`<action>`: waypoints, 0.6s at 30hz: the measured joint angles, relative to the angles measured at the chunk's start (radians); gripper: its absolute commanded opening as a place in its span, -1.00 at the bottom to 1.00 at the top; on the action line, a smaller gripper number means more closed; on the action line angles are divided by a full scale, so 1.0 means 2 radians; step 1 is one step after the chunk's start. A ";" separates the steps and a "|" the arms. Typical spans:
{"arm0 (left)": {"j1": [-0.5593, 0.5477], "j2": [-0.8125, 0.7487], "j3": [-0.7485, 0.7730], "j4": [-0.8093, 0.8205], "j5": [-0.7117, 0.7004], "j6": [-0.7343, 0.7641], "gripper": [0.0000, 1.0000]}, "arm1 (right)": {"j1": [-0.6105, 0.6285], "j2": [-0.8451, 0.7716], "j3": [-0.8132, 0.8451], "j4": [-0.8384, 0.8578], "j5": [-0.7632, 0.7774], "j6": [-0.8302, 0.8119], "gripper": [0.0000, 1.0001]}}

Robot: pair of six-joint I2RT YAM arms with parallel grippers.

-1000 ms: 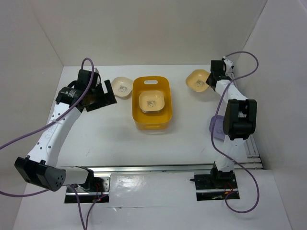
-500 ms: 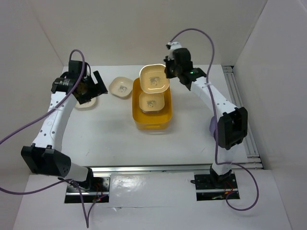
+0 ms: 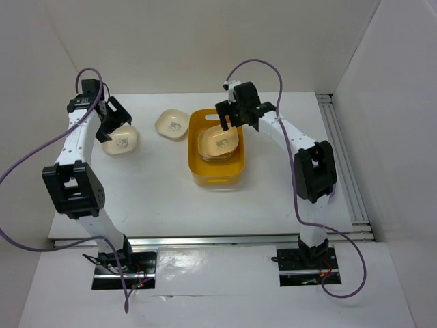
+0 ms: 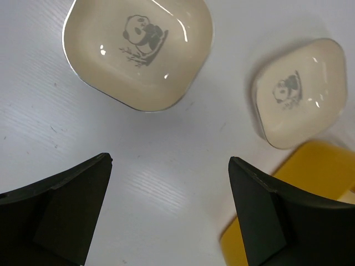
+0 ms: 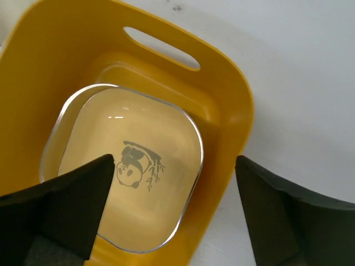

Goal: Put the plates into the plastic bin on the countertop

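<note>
The yellow-orange plastic bin stands mid-countertop, with its wall filling the right wrist view. Inside it, a yellow-orange plate with a panda mark lies loose on another plate; from above the stack looks slightly tilted. My right gripper hovers open over the bin's far end and holds nothing. At the far left my left gripper stands open well above a beige plate. A cream plate lies between that plate and the bin.
White walls close in the countertop at the back and on both sides. A metal rail runs along the right edge. The bin's corner shows at the lower right of the left wrist view.
My right arm swung in from the far right with the yellow-orange plate, reached the bin and opened; the plate now lies inside. My left gripper moved back and left over the beige plate.
</note>
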 measured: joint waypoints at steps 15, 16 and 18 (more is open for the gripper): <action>0.064 0.073 -0.004 0.057 -0.049 -0.012 1.00 | 0.190 -0.207 -0.112 0.077 -0.009 0.022 1.00; 0.064 0.084 -0.004 0.059 -0.055 -0.013 1.00 | 0.191 -0.221 -0.121 0.085 -0.008 0.022 1.00; 0.064 0.103 -0.004 0.058 -0.068 -0.020 1.00 | 0.189 -0.237 -0.140 0.105 0.000 0.023 1.00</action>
